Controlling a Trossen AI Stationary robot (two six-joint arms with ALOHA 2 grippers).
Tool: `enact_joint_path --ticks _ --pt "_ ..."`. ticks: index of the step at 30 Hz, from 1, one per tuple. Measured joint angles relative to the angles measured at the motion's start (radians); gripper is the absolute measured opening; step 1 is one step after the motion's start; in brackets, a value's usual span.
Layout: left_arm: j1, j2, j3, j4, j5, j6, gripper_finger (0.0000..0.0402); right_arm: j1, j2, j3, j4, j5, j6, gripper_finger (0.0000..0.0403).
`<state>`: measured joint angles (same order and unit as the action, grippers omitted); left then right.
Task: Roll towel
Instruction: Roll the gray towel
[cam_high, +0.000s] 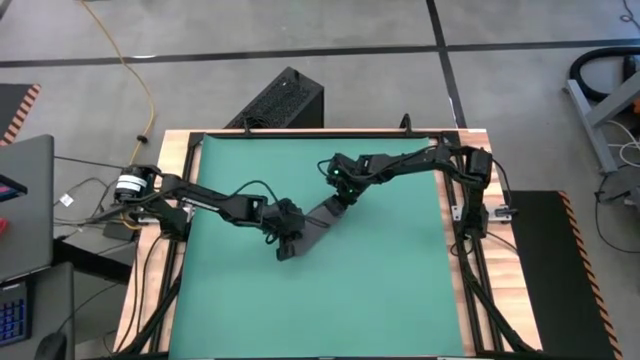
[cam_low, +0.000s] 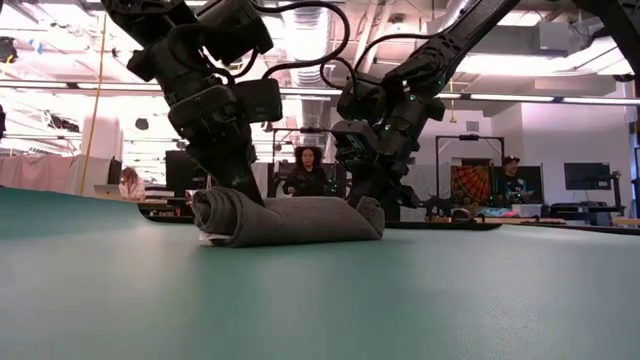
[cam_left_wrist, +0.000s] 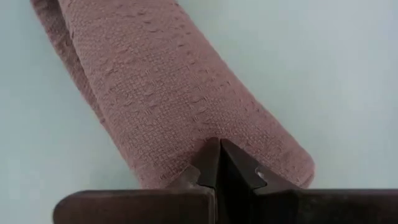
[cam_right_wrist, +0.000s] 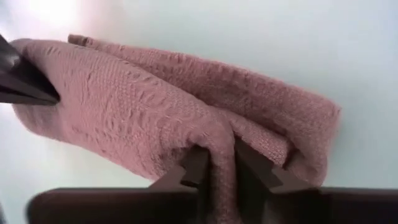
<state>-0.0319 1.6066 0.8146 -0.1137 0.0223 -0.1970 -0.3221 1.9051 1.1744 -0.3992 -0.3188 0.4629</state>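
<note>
The towel (cam_high: 320, 224) lies rolled into a short thick roll near the middle of the green mat (cam_high: 400, 290). In the low view the roll (cam_low: 290, 220) rests on its side, with a small white tag (cam_low: 206, 239) at its left end. My left gripper (cam_left_wrist: 219, 152) is shut, its tips on the roll's near-left end (cam_high: 290, 248). My right gripper (cam_right_wrist: 222, 167) is at the roll's far-right end (cam_high: 338, 203), with cloth between its fingers. My left gripper touches the top of the roll (cam_left_wrist: 214, 127) close to one end with its shut fingertips, slanting down from the table's left side. The roll lies flat on the mat under them. My right gripper pinches a raised fold of the outer layer (cam_right_wrist: 219, 140) between its two fingers (cam_right_wrist: 196, 167), at the roll's other end. The fingers slant down from the table's far right. The roll stays on the mat.
The wooden table frame (cam_high: 180, 150) runs round the mat. A black box (cam_high: 285, 100) stands past the far edge, and a laptop (cam_high: 25, 210) sits to the left of the table. People (cam_low: 305, 170) sit in the room behind. Bare mat lies toward the near edge.
</note>
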Motion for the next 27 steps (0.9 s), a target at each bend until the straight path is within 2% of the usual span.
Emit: enact_joint_path --ticks 6,21,27 --pt "0.002 0.000 0.000 -0.010 -0.003 0.032 0.0000 -0.031 -0.093 -0.003 -0.020 0.076 -0.050 0.0121" --pt "0.001 0.062 0.000 0.020 0.048 0.060 0.0000 -0.103 -0.225 -0.001 -0.093 0.090 -0.132 0.0122" --pt "0.005 0.063 0.000 0.016 0.055 0.061 0.0000 -0.070 -0.272 0.000 -0.028 -0.016 -0.193 0.0106"
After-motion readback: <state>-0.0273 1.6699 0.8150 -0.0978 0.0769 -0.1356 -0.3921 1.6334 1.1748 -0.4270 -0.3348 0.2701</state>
